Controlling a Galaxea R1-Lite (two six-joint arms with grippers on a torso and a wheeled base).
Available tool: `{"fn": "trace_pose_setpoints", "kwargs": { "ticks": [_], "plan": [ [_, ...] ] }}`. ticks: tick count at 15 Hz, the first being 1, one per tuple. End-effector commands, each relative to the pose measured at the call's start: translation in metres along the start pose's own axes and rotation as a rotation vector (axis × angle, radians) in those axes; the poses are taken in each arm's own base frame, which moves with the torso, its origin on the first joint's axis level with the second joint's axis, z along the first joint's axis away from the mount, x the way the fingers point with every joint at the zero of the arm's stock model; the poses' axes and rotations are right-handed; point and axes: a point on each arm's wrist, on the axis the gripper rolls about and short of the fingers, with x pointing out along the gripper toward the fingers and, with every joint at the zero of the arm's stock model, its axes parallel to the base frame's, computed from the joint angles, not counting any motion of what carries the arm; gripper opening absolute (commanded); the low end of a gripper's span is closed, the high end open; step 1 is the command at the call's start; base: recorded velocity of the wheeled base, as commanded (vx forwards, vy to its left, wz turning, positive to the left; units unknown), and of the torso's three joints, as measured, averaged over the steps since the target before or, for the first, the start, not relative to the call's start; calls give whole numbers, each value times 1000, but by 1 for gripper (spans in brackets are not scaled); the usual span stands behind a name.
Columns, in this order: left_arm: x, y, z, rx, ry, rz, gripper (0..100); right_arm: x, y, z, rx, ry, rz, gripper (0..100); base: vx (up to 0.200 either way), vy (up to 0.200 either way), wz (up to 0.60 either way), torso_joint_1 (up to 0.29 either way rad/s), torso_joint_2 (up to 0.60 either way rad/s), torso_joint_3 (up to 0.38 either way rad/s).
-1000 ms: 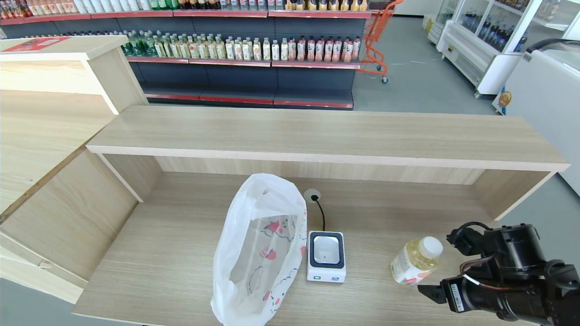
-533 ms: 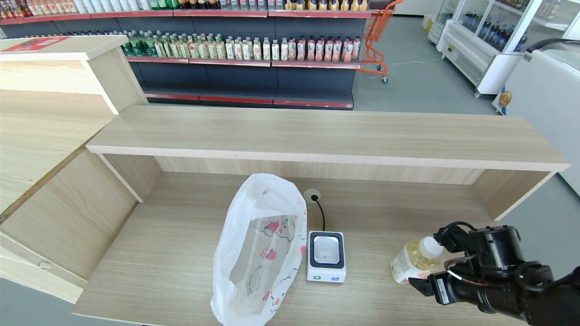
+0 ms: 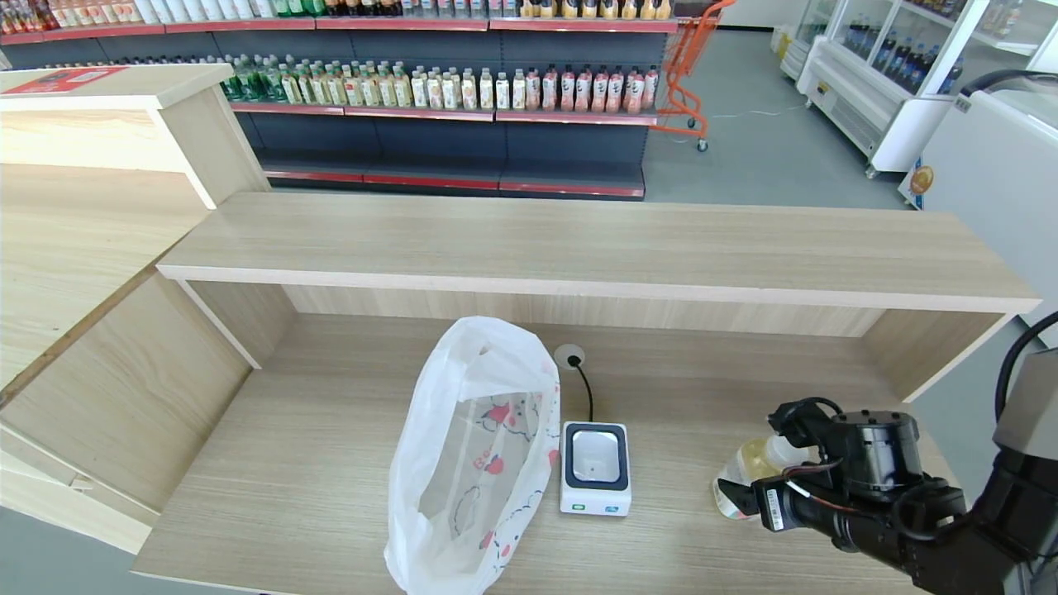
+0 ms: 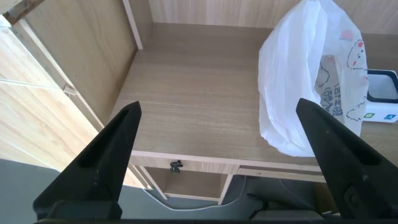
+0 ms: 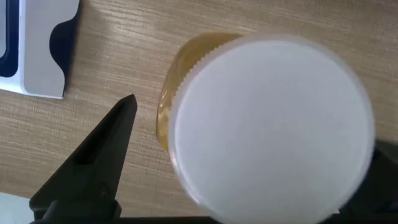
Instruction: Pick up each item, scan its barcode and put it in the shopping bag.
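Note:
A small bottle (image 3: 746, 464) of amber drink with a white cap stands upright on the counter's right side. My right gripper (image 3: 762, 478) is at its top, open, with one finger on each side of the cap. In the right wrist view the white cap of the bottle (image 5: 273, 162) sits between the fingers of the right gripper (image 5: 255, 118), with a gap to the near finger. The white shopping bag (image 3: 475, 463) stands open left of the scanner (image 3: 595, 467). My left gripper (image 4: 217, 106) hangs open off the counter's front left, facing the bag (image 4: 305, 81).
The scanner's black cable (image 3: 585, 388) runs to a grommet in the counter (image 3: 331, 463). A raised wooden ledge (image 3: 579, 248) borders the back and side walls close both ends. Bare counter lies left of the bag and between scanner and bottle.
My right arm has moved left across the counter to the bottle, and its fingers now straddle the cap. The bottle, bag and scanner have stayed put.

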Motion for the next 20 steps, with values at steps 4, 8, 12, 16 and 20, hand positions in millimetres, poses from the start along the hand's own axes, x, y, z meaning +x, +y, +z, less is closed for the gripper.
{"fn": "trace_pose_setpoints", "kwargs": {
  "ticks": [4,8,12,16,20],
  "plan": [
    [0,0,0,0,0,0,100,15,2,-10,5,-16,0,100,0,0,0,0,0,0],
    [0,0,0,0,0,0,100,22,4,-9,12,-67,7,100,0,0,0,0,0,0],
    [0,0,0,0,0,0,100,29,14,-8,18,-134,42,100,0,0,0,0,0,0],
    [0,0,0,0,0,0,100,36,19,-10,10,-175,54,0,0,0,0,0,0,0],
    [0,0,0,0,0,0,100,39,19,-7,-15,-191,49,0,0,0,0,0,0,0]
  ]
}}
